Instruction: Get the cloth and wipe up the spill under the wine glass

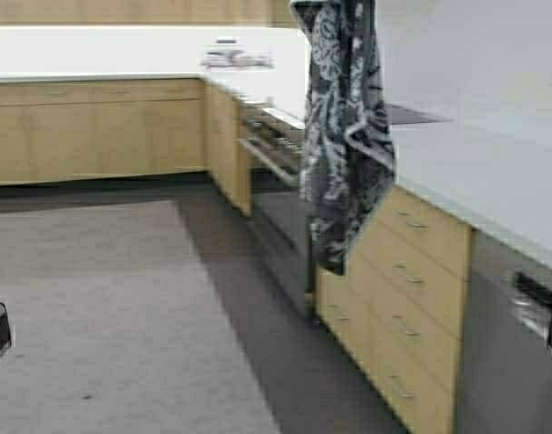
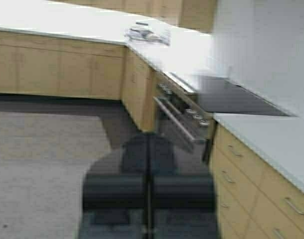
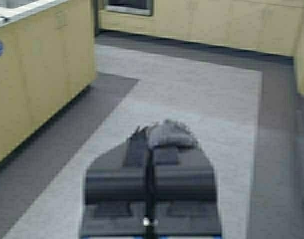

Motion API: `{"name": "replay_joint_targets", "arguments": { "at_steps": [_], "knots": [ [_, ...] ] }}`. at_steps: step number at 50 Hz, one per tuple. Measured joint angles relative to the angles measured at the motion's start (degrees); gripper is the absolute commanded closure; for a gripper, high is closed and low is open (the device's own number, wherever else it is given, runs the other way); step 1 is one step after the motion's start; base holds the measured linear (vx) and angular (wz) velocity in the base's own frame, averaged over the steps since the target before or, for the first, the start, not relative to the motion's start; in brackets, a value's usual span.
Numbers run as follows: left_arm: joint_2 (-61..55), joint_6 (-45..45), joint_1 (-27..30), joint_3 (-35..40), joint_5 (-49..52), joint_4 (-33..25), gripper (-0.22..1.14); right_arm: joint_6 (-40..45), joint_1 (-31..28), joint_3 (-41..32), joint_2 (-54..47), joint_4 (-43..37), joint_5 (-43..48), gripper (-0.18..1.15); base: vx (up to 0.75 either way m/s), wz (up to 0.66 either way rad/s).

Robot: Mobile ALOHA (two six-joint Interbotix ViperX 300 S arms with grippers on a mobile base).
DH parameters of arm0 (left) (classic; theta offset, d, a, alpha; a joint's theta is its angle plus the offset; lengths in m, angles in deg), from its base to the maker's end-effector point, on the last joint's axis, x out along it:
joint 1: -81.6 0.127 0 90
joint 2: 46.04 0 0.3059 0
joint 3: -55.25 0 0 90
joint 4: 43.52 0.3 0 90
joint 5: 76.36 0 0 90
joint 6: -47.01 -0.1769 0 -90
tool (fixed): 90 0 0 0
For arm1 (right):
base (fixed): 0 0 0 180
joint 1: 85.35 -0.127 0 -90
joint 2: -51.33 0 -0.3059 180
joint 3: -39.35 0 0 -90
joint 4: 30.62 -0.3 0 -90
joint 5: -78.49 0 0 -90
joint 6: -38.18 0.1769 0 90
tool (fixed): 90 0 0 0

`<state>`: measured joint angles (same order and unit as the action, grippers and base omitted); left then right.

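the cloth (image 1: pixel 344 136) is dark grey with a white floral pattern; cabinets (image 1: pixel 421 298) pale wood, counter (image 1: pixel 493 172) white.

The cloth (image 1: pixel 344 136), dark grey with white floral pattern, hangs vertically, pale-banded edge showing.

No legible text, label or number anywhere.

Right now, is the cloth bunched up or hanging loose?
Hanging loose: the cloth drapes full length, the right gripper pinching one end.
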<state>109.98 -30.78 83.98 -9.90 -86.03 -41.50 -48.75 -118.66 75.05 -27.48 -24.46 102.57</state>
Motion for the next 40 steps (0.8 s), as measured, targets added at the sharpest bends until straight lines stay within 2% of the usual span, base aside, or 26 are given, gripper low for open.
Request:
{"name": "replay_joint_targets", "arguments": {
  "at_steps": [40],
  "knots": [
    [-0.1,0.3,0.0,0.0,0.6,0.0,0.89,-0.7,0.0,1.7,-3.5,-0.4,4.8,0.91,-0.05,0.40]
  ]
}}
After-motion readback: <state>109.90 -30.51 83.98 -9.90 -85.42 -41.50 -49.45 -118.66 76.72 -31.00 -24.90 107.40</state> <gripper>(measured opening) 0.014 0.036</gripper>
